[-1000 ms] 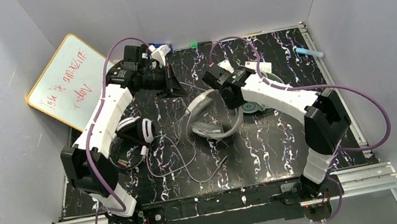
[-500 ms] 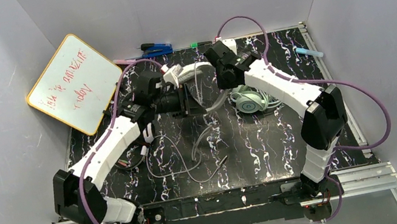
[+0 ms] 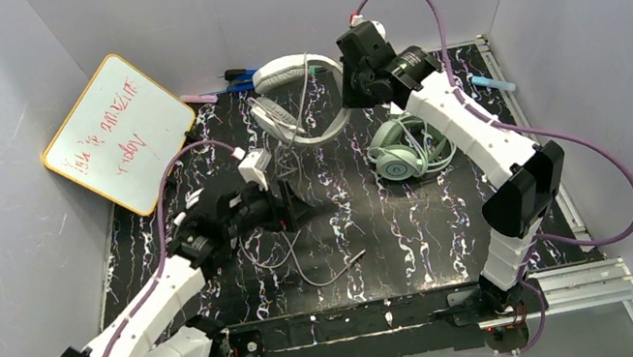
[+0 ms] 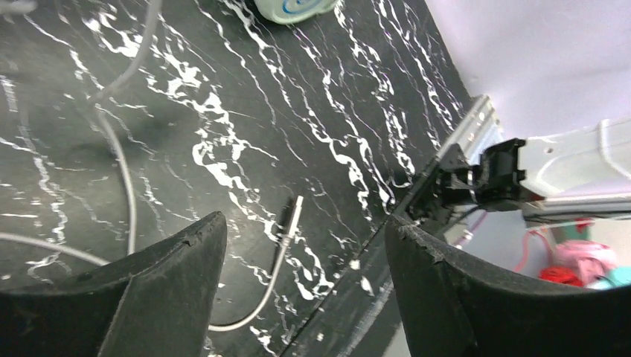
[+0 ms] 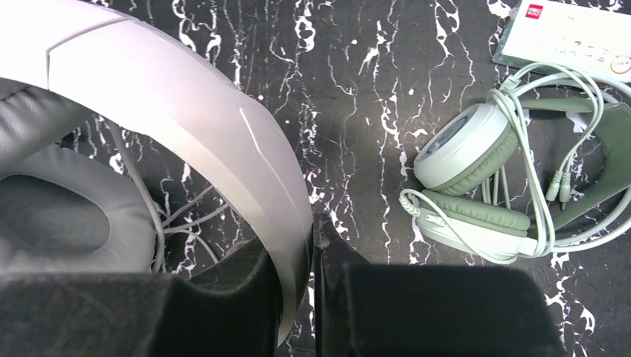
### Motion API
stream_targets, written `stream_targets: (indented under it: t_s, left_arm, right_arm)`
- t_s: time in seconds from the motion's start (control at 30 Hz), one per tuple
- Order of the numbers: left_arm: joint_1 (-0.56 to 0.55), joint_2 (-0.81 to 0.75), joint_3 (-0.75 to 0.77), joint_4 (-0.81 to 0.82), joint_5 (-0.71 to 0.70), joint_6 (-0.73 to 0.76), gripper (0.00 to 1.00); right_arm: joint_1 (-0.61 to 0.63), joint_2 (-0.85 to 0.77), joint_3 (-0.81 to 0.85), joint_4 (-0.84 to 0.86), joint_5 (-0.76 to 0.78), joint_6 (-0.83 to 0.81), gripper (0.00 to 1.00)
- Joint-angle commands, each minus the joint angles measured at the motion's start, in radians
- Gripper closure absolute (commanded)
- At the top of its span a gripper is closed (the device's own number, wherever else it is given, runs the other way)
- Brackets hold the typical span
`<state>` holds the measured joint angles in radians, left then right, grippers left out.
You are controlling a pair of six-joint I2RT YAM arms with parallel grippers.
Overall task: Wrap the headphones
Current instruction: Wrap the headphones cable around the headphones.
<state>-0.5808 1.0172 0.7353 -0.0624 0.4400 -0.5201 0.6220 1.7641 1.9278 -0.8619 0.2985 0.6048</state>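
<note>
Top external view: the light grey headset (image 3: 295,79) is held raised above the far edge of the table (image 3: 458,222) by the right gripper (image 3: 347,93). In the right wrist view its 2 fingers are seen clamped on the headband, with an earcup hanging to the left of them.

1 second ago this headset was already being lifted by that gripper. Half a second ago it was partly lifted, with the left gripper (image 3: 298,209) close beside it. Since then it has been carried up and away, and the left gripper has been drawn back towards its base. That gripper's fingers are spread wide, with nothing between them.

The grey cable (image 3: 293,261) trails down from the headset and is left loose on the table. Its plug (image 4: 289,220) lies just below the left gripper's open fingers. The lift is judged to free the cable for winding, with the plug end well placed to be taken by the left gripper.

The mint-green headset (image 3: 400,159) rests on the table on the near side of the right gripper. Its pale cable is looped about the earcups, so it appears already wrapped. The black-and-white headset cannot be made out.

No container is seen. Only a flat white packet (image 5: 573,33) lies beyond the mint-green headset, and its contents are not shown.
</note>
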Motion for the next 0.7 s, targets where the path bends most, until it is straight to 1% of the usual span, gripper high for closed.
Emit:
stream_targets:
  t_s: [0.0,0.1,0.17,0.2,0.23,0.3,0.33,0.47,0.57,0.67]
  left_arm:
    - [-0.01,-0.175,-0.129,0.161,-0.161,0.055,0.25]
    - [-0.021,-0.253,-0.238,0.266,-0.215,0.039,0.25]
    - [-0.029,-0.27,-0.281,0.298,-0.26,0.05,0.25]
    - [-0.034,-0.273,-0.302,0.323,-0.284,0.057,0.24]
    - [-0.037,-0.272,-0.323,0.347,-0.301,0.061,0.2]
    - [-0.047,-0.254,-0.36,0.41,-0.308,0.063,0.03]
    - [-0.052,-0.237,-0.371,0.437,-0.309,0.062,0.02]
    - [-0.094,-0.139,-0.385,0.513,-0.336,0.08,0.02]
    - [-0.127,-0.067,-0.398,0.579,-0.39,0.099,0.02]
    - [-0.133,0.015,-0.419,0.659,-0.454,0.11,0.02]
  right_arm:
    - [-0.005,-0.061,0.107,0.006,-0.065,0.027,0.99]
    - [-0.007,-0.059,0.16,-0.027,-0.078,0.029,0.99]
    - [-0.009,-0.058,0.192,-0.048,-0.082,0.037,0.99]
    - [-0.009,-0.059,0.205,-0.056,-0.081,0.047,0.99]
    - [-0.011,-0.063,0.215,-0.063,-0.081,0.056,0.99]
    - [-0.012,-0.074,0.225,-0.067,-0.085,0.061,0.99]
    - [-0.013,-0.079,0.23,-0.068,-0.087,0.064,0.99]
    - [-0.023,-0.097,0.248,-0.073,-0.099,0.074,0.99]
    - [-0.034,-0.108,0.27,-0.077,-0.119,0.087,0.99]
    - [-0.045,-0.118,0.299,-0.084,-0.147,0.105,0.99]
